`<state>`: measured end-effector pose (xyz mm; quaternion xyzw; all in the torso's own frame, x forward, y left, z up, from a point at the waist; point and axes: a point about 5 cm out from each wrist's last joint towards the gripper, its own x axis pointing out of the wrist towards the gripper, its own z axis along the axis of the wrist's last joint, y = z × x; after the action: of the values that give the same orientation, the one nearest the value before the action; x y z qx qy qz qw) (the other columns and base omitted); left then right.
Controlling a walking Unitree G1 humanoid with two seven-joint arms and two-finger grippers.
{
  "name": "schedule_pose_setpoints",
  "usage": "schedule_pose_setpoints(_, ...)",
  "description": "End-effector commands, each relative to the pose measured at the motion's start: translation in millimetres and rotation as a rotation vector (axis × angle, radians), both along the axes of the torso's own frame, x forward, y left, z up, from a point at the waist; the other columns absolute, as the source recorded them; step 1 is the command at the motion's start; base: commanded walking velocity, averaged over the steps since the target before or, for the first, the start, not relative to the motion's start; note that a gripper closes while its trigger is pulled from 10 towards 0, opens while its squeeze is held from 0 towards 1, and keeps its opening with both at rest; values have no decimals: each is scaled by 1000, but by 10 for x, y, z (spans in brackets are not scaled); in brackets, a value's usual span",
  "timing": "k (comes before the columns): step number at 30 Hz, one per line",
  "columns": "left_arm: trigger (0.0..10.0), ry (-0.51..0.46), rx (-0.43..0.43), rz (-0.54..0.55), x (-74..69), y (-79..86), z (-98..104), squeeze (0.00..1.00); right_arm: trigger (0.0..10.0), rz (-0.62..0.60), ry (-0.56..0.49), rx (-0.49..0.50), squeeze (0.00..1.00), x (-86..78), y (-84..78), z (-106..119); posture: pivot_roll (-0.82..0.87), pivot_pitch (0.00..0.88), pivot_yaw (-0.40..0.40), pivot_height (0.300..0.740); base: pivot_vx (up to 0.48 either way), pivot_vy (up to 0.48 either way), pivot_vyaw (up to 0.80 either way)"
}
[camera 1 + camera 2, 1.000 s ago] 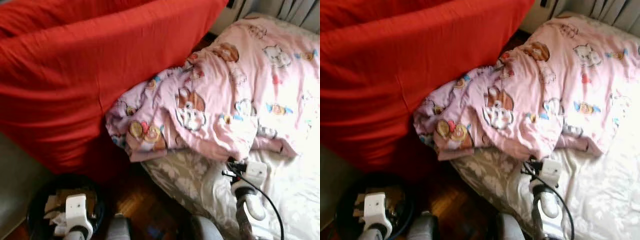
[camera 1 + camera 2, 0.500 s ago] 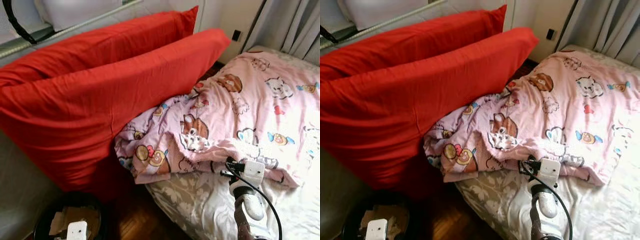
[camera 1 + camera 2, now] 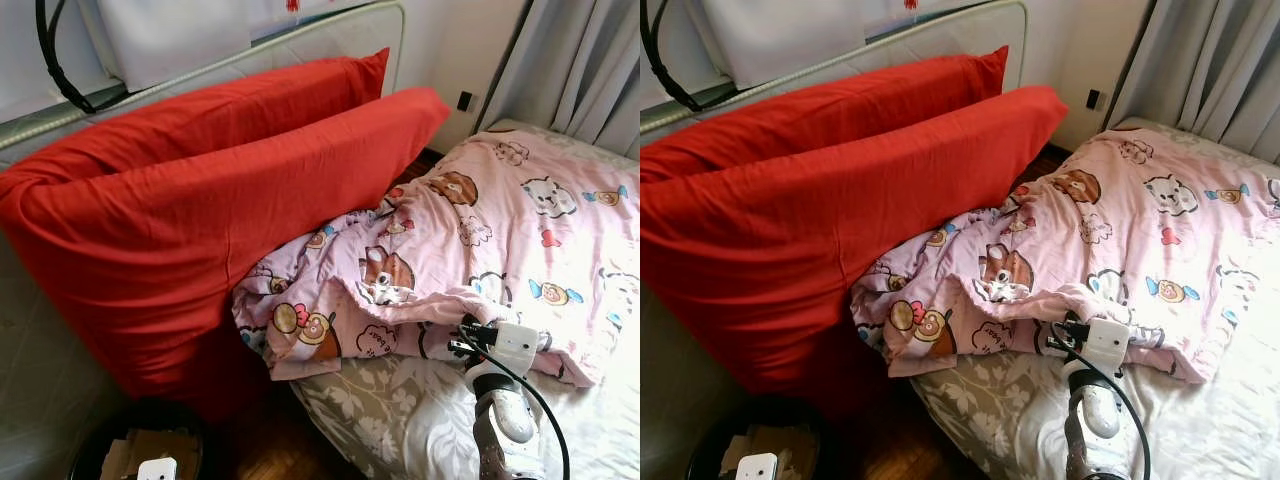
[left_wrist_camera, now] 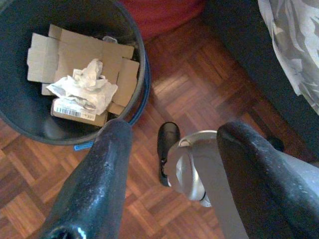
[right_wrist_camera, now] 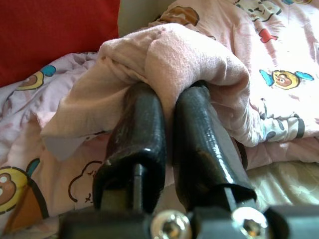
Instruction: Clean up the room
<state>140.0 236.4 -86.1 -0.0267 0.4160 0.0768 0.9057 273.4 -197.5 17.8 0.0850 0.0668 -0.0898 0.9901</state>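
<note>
Right end effector [image 5: 167, 107] at the near edge of the pink cartoon-print blanket [image 3: 500, 230], fingers [image 5: 137, 134] pinched close together with a fold of the blanket's hem bunched between and over the tips. Silver right arm [image 3: 505, 420] reaching up from the lower edge of the head views, a black cable looping beside it.

Blanket spread rumpled across the bed [image 3: 400, 410], its left corner crumpled and tucked against the front half of a big red folded mattress. Grey floral sheet bare below the blanket's edge, where the fold is lifted slightly off it. Mattress halves leaning one behind the other against a pale headboard [image 3: 330, 30]. Grey curtains [image 3: 580, 70] at the far right, a dark wall socket [image 3: 466, 101] just beside them.

Left end effector [image 4: 169, 164] low over the parquet floor [image 4: 199, 74], fingers spread wide apart with nothing between them. Dark round bin [image 4: 142, 64] just beyond the fingertips, with flattened cardboard [image 4: 75, 55], crumpled white paper [image 4: 82, 87] and a labelled box inside. Same bin at the lower left corner of the left eye view, close to the foot of the folded mattress.
</note>
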Motion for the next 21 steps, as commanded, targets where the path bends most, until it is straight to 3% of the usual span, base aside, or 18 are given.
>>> schedule_pose_setpoints(1,10000,22,6,2,-68,35,-20,0,10000,-7,10,-3,0,-43,4,-38,68,35,-11,740,0,0,0)
schedule_pose_setpoints(21,10000,34,4,34,-110,72,-30,0,10000,-15,-6,-15,0,-15,-5,12,78,124,-20,740,-293,0,0)
